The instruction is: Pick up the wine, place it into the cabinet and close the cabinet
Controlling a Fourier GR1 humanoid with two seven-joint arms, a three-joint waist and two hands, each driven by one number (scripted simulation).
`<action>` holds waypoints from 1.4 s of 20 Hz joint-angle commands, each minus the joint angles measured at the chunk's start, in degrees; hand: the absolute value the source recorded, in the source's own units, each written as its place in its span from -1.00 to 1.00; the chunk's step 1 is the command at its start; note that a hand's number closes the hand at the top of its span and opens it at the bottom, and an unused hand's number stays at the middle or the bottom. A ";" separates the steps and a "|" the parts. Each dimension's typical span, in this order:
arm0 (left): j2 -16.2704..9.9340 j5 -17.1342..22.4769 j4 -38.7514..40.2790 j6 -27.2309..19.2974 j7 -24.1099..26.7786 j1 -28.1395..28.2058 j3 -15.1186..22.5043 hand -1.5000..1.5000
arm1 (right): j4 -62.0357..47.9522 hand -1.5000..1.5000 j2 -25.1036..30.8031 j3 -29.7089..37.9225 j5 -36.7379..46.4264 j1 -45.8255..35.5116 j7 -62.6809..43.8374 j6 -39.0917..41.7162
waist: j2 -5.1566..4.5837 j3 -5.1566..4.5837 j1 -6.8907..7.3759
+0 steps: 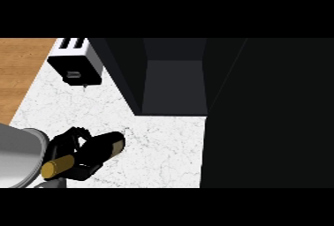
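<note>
Nearest the lens, lower left: a grey forearm (pixel 16 154), broad and pale, filling the corner. At its end, the left hand (pixel 68 150), black. Fingers (pixel 72 134) curled round the wine (pixel 88 154), a dark bottle with a gold neck (pixel 57 164). Bottle lying at a slant, gold end toward the lower left, dark base (pixel 116 140) toward the upper right. Thumb apparently wrapped under the bottle near the neck, though black on black, so hard to tell apart. Whether the bottle touches the surface or hangs just above it: cannot tell from this steep angle.

Beneath and around the hand, the surface (pixel 157 145), white marble with fine grey veins. Along its left side, a strip of wood (pixel 20 70), light brown.

At the top left of the marble, a toaster (pixel 75 64), white on top with two dark slots, black on the side facing down the view, with a small lever. Well apart from the bottle.

Right of the toaster, the cabinet (pixel 173 79), dark, standing open, grey floor of its inside showing between two black walls. Further right, a large black panel (pixel 267 114), probably the cabinet door swung open, running the full height of the view. Bottle outside the cabinet, down and to the left of its opening.
</note>
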State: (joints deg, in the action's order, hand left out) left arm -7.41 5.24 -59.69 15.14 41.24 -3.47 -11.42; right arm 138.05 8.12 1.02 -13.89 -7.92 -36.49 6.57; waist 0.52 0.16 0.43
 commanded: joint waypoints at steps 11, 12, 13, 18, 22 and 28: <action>6.10 6.37 -38.65 -2.87 -19.91 13.61 7.31 1.00 | 9.13 -1.00 -1.47 -1.85 -1.56 5.90 -0.96 0.36 | -0.10 -0.08 -0.35; 7.26 5.06 -38.41 -4.58 -21.55 13.17 9.79 1.00 | 7.52 -1.00 -0.98 0.17 -5.02 8.04 1.60 2.80 | -0.22 -0.07 -0.66; 7.29 5.42 -41.64 -5.54 -24.25 11.43 9.81 1.00 | 3.54 -1.00 -1.67 0.37 -2.57 5.56 3.63 2.09 | -0.34 -0.09 -0.40; 7.37 1.99 -50.04 -10.70 -29.91 15.19 16.84 1.00 | 6.54 -1.00 -0.32 0.45 -4.17 2.78 -2.02 0.48 | -0.33 -0.15 -0.32; 7.39 0.42 -49.53 -16.83 -35.52 8.91 22.54 1.00 | 7.49 -1.00 -1.74 1.03 -4.62 6.38 0.83 1.43 | -0.36 -0.13 -0.89; 7.40 1.34 -47.35 -22.85 -39.76 -0.53 26.36 1.00 | 4.07 -1.00 -0.59 2.90 -6.09 3.42 0.80 2.15 | -0.48 -0.15 -0.87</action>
State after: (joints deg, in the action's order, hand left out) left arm -0.09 7.04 -108.90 -3.15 2.71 0.96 11.27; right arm 137.99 7.26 1.66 -14.24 -5.22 -34.18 8.75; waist 0.13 0.02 -0.38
